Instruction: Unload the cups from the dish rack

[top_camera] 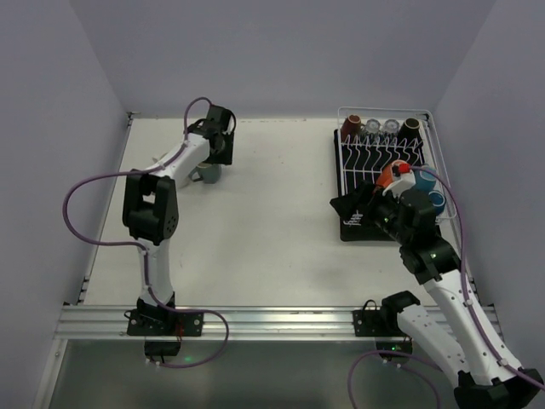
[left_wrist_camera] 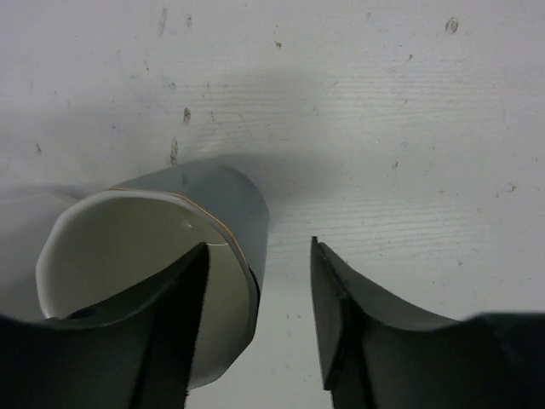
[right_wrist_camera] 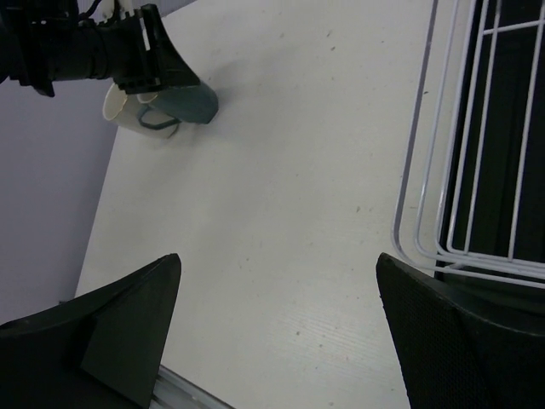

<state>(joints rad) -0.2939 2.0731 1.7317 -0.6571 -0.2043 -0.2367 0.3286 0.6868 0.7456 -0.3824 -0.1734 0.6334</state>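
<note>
Left tool (left_wrist_camera: 259,245), jaws apart, straddling the rim of a grey cup (left_wrist_camera: 128,247): one finger inside the cream mouth, the other just outside, clear of the wall. The cup stands on the surface (left_wrist_camera: 383,111), long axis roughly upright, mouth toward the tool. Right tool (right_wrist_camera: 277,260), jaws wide apart, hangs just beside the dish rack (right_wrist_camera: 477,170) corner.

We see a white table (top_camera: 272,221), its top flecked with small dark specks. Near its far left corner a grey cup (top_camera: 209,174) with a cream inside sits on the bare surface. By the far right corner lies a black drip tray (top_camera: 351,232) bearing the white wire dish rack (top_camera: 379,158), well apart from the cup
</note>
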